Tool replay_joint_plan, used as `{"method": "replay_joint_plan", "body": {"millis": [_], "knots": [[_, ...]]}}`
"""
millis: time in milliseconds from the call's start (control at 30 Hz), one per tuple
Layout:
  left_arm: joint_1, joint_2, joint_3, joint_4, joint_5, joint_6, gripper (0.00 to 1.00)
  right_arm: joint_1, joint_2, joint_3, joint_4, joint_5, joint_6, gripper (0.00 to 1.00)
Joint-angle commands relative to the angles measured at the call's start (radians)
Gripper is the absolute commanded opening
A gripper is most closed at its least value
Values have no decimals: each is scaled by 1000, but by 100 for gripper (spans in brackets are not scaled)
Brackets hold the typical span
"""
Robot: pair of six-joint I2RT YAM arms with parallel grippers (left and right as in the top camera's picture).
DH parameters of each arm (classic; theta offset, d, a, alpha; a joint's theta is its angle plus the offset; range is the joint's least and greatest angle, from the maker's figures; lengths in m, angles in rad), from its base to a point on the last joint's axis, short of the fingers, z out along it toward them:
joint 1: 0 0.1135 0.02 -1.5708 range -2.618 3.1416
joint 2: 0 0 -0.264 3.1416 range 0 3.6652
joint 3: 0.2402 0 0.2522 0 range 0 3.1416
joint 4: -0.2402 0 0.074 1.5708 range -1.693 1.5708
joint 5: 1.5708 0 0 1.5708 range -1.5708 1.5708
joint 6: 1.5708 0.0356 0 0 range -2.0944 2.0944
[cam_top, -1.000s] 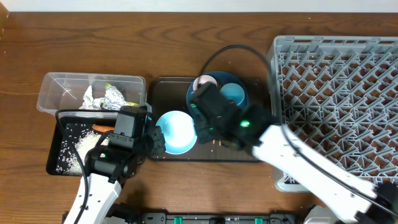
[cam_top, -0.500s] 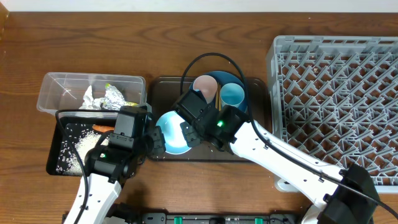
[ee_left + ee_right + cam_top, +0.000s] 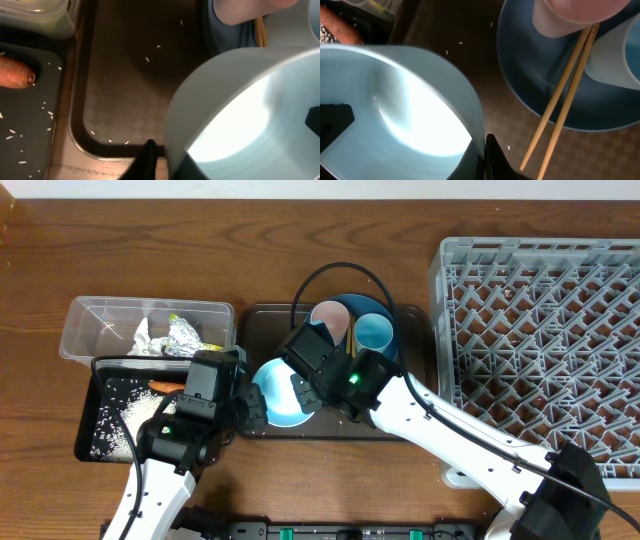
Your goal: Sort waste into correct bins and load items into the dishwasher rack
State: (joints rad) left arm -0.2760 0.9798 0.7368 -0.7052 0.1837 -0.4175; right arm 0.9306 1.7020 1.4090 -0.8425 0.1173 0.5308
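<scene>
Overhead view, and both arms meet at the white bowl (image 3: 278,390), which sits over the front-left corner of the brown serving tray (image 3: 262,330). The right pincer (image 3: 300,395) is pressed together on the bowl's right rim, wall pinched between its fingers. The left pincer (image 3: 256,404) straddles the opposite rim, one finger outside and one inside, and it is slackening. It looks like a hand-over in the making, though that is only a reading. The waste side looks nearly finished. Crumpled tissue (image 3: 145,335), silver foil (image 3: 183,335) and the yellow-green wrapper (image 3: 175,318) lie in the clear tub (image 3: 90,315). The carrot (image 3: 165,386) and a spread of rice (image 3: 120,415) are in the black tray (image 3: 88,440) just in front of it (a few stray grains (image 3: 147,59) dot the serving tray). The loading side has not begun, because the dishwasher rack (image 3: 540,330) at the right of the desk (image 3: 150,240) holds nothing. The pink cup (image 3: 330,318) and light blue cup (image 3: 373,332) stand on the blue plate (image 3: 345,302) at the back of the serving tray. The chopsticks (image 3: 587,45) lie across the plate's rim beside the cups. That leaves bowl, two cups, plate and chopsticks, with the bowl apparently going first.
</scene>
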Motion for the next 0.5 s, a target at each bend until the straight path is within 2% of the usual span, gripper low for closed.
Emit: {"method": "replay_joint_plan", "body": {"millis": [0, 100, 133, 300, 467], "knots": [[2, -5, 0, 0, -19, 6, 17, -5, 6, -4, 1, 37, -8, 1], [2, -5, 0, 1, -19, 6, 17, -19, 6, -4, -4, 62, -9, 1], [2, -5, 0, 2, -19, 6, 30, -24, 6, -4, -4, 76, -9, 1], [2, -5, 0, 4, -19, 6, 46, -43, 6, -4, -6, 158, -8, 1], [2, -5, 0, 9, -19, 6, 56, -56, 6, -4, -6, 192, -8, 1]]}}
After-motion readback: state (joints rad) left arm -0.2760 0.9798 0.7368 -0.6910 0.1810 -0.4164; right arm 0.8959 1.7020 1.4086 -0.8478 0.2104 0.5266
